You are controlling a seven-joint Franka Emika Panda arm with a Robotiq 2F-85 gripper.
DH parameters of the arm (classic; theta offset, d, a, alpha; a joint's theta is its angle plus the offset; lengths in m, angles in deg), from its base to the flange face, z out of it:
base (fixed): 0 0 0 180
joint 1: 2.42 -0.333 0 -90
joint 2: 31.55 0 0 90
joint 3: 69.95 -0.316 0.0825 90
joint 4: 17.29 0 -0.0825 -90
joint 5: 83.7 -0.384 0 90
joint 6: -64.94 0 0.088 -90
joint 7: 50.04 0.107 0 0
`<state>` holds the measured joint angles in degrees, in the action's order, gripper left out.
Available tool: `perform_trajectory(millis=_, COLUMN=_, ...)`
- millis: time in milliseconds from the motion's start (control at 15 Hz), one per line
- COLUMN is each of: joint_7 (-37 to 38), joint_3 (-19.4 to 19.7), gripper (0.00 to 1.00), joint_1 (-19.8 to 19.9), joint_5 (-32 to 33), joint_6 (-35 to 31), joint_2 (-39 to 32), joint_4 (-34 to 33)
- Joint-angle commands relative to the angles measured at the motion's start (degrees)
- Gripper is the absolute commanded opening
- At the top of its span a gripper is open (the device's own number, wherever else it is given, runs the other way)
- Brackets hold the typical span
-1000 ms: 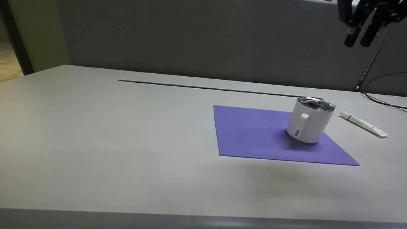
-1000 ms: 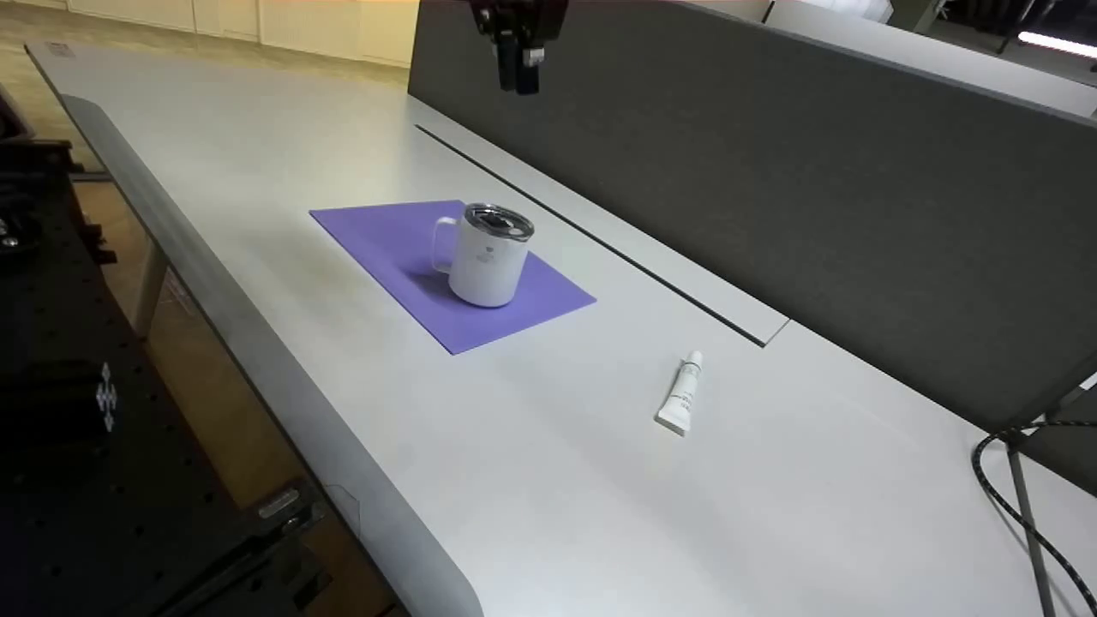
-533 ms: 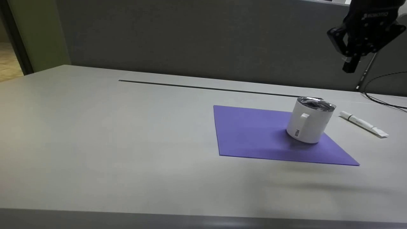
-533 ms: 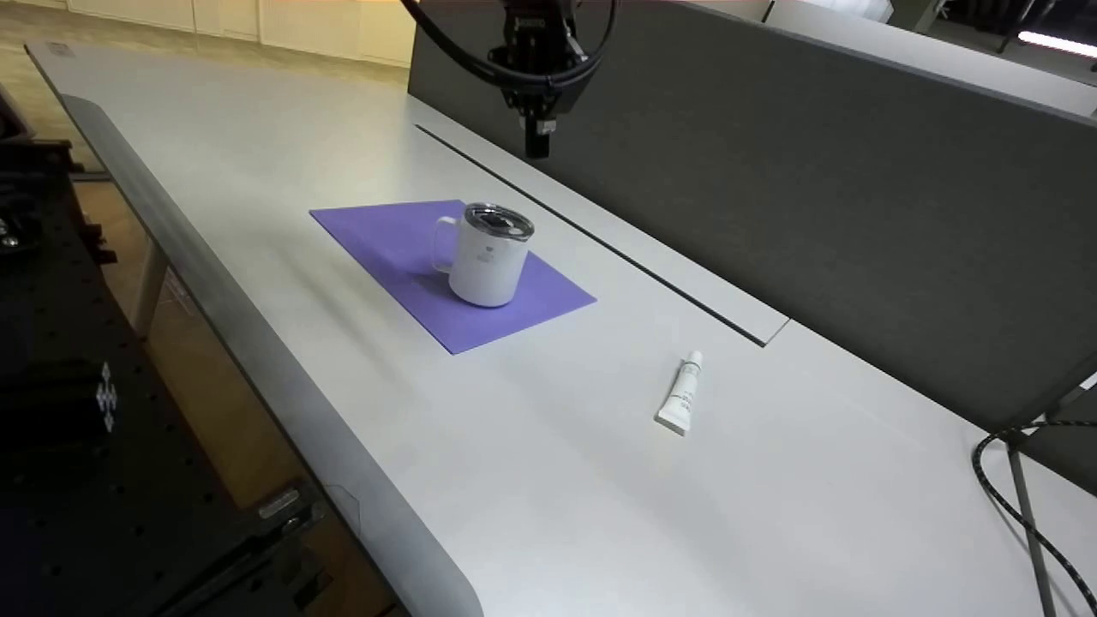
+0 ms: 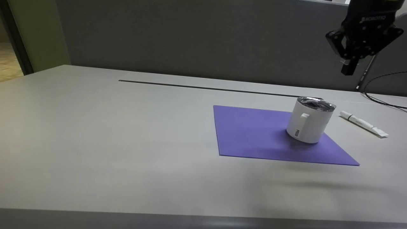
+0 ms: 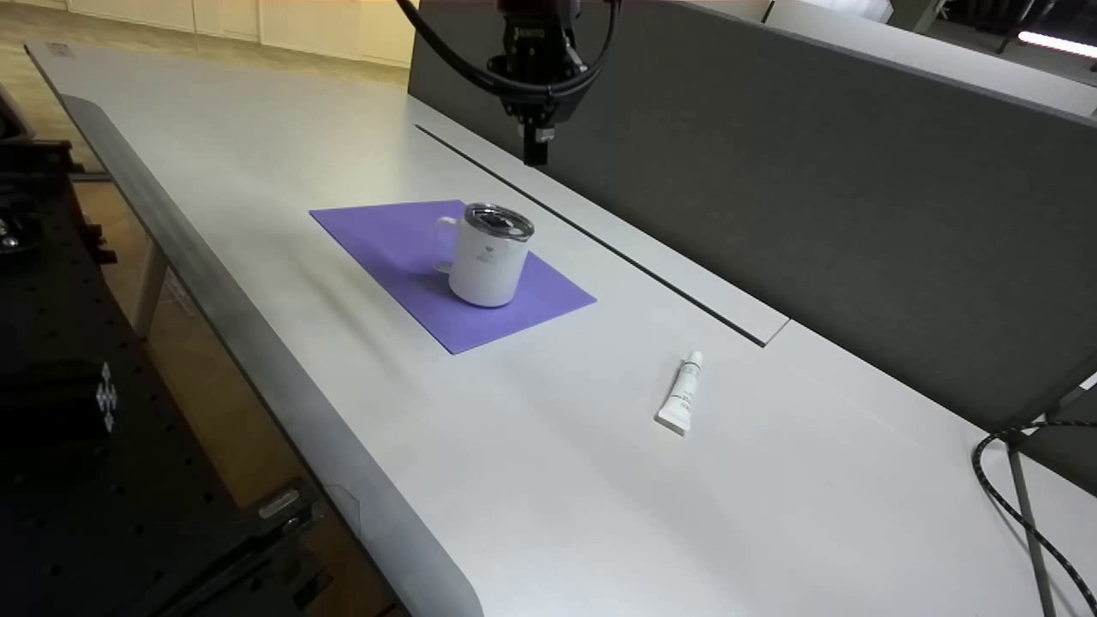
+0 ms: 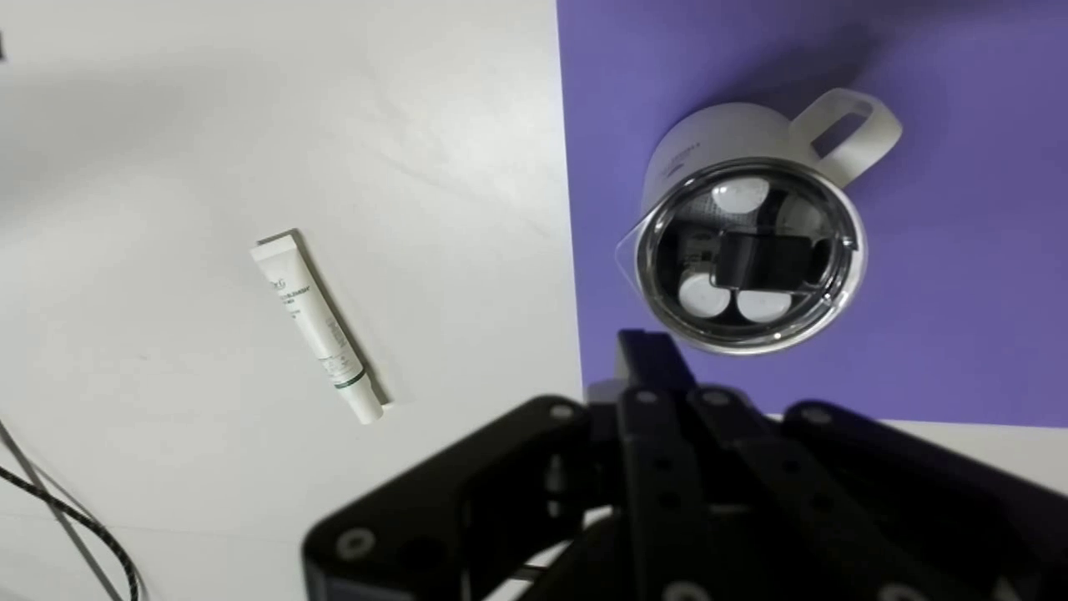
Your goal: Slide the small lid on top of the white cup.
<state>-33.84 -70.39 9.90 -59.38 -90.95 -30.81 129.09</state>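
Gripper closed, up in air apart fr. cup; lid on cup, cup upr. on mat, tube on desk nrby.

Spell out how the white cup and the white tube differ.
The white cup stands upright on the purple mat, while the white tube lies on the table. The cup is broad and round, with a handle; the tube is slim, without one. The cup is bulkier than the tube. Both are mostly white with small printed marks.
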Motion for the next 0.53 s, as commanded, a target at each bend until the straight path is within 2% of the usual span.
perform_trajectory(millis=0, joint_7=-0.2, joint_3=2.3, gripper=0.0, joint_1=-2.2, joint_5=-0.1, joint_6=0.1, joint_2=0.1, joint_4=0.0)
perform_trajectory(millis=467, joint_7=0.3, joint_3=4.3, gripper=0.0, joint_1=-5.3, joint_5=-3.2, joint_6=-4.8, joint_2=-7.2, joint_4=-1.6)
